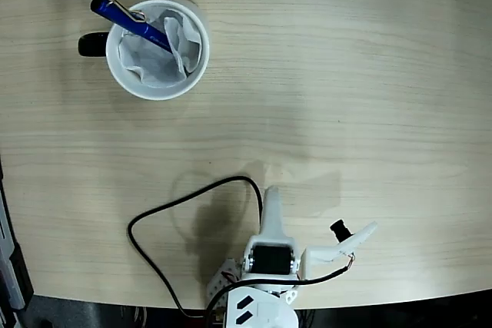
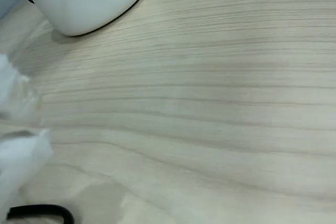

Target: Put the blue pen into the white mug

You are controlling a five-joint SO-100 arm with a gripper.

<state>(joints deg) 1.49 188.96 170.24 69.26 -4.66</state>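
A pale wood-grain tabletop fills both views, with the edge of a white object crossing the upper right corner of the fixed view. The white mug stands upright at upper left in that view, its dark handle pointing left and crumpled white tissue inside. The blue pen is already in the mug: it leans with its long axis running from upper left to lower right, clip end projecting over the rim above the handle, lower end buried in the tissue. The pincer sits at the bottom centre, well apart from the mug, one finger pointing up the picture and the other splayed out to the right, so it is released and grasps nothing. The mug and pen lie up and to the left of it. A black cable loops beside the arm base. The wrist view shows only the mug's lower wall at upper left. Judged from this, the placement looks complete.
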